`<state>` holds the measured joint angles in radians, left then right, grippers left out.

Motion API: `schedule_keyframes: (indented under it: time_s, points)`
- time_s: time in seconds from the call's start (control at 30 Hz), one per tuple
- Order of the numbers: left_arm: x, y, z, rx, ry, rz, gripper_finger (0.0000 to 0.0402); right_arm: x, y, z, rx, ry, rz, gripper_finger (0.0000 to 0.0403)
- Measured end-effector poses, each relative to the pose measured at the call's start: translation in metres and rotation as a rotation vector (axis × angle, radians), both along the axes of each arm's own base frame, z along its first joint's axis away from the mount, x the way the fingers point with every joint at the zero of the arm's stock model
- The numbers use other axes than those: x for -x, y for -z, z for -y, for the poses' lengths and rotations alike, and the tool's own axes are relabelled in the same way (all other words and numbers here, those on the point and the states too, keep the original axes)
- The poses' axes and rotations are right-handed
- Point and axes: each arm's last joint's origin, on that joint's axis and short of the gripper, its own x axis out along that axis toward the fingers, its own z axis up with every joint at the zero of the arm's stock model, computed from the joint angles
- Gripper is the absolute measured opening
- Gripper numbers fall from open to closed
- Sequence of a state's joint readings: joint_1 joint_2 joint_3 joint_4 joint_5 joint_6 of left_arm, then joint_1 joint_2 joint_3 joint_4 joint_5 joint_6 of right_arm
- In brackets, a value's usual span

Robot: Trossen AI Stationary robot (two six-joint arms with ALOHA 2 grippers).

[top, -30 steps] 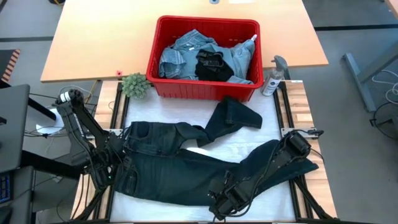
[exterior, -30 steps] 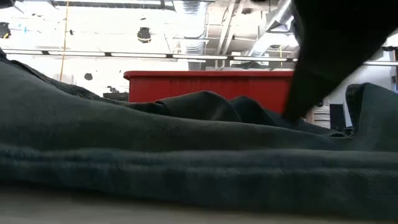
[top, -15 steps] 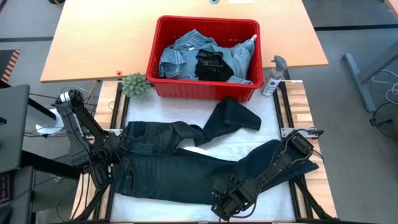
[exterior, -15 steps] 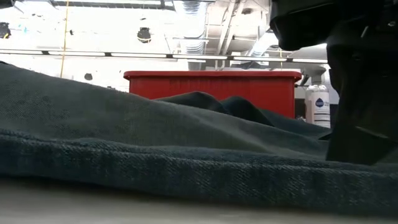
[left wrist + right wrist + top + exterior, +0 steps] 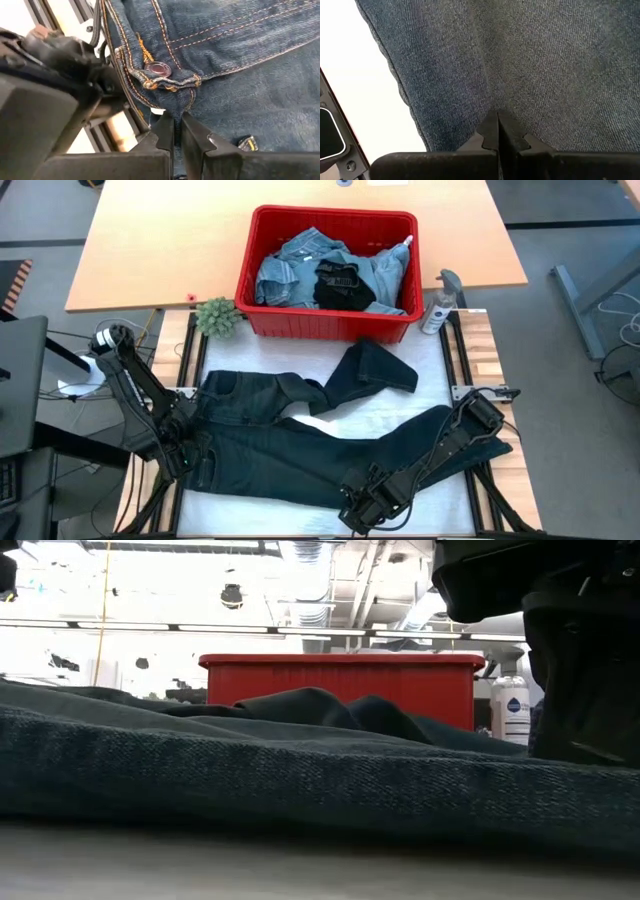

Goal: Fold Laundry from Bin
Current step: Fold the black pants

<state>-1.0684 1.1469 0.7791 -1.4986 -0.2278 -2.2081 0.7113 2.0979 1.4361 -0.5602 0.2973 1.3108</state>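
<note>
- Two grips: my left gripper pinches the dark blue denim jeans at the waistband, left side.
- My right gripper clamps their near edge.
- Red slotted plastic bin sits far.

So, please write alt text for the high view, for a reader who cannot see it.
Dark jeans lie spread on the table, the left tool shut on the waistband, the right tool shut on a leg. Behind them, a red bin holds more clothes.
</note>
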Motion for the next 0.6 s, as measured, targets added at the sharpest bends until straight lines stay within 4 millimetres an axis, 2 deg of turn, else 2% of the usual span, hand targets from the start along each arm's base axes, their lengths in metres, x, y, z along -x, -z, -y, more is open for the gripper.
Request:
schedule_keyframes:
  time_s: [0.13,0.3,0.4,0.5,0.6]
  points:
    - [0.0,0.003,0.0,0.006,0.011,-0.004,0.0004,0.0,0.0,0.0,-0.002,0.001,0.0,0.002]
    - [0.002,-0.005,-0.002,-0.006,0.0,-0.053,0.0005,-0.001,0.0,-0.001,-0.009,0.0,0.006,0.0021]
    - [0.002,-0.012,0.0,0.01,0.042,-0.088,0.0005,-0.001,0.001,-0.001,-0.013,0.0,0.01,0.0021]
    - [-0.001,-0.022,0.003,0.013,0.093,-0.035,0.0007,-0.001,0.001,-0.001,-0.012,-0.003,0.009,0.0021]
    - [-0.004,-0.028,0.005,0.02,0.176,-0.021,0.0027,0.0,0.001,-0.002,-0.012,-0.012,0.007,0.0021]
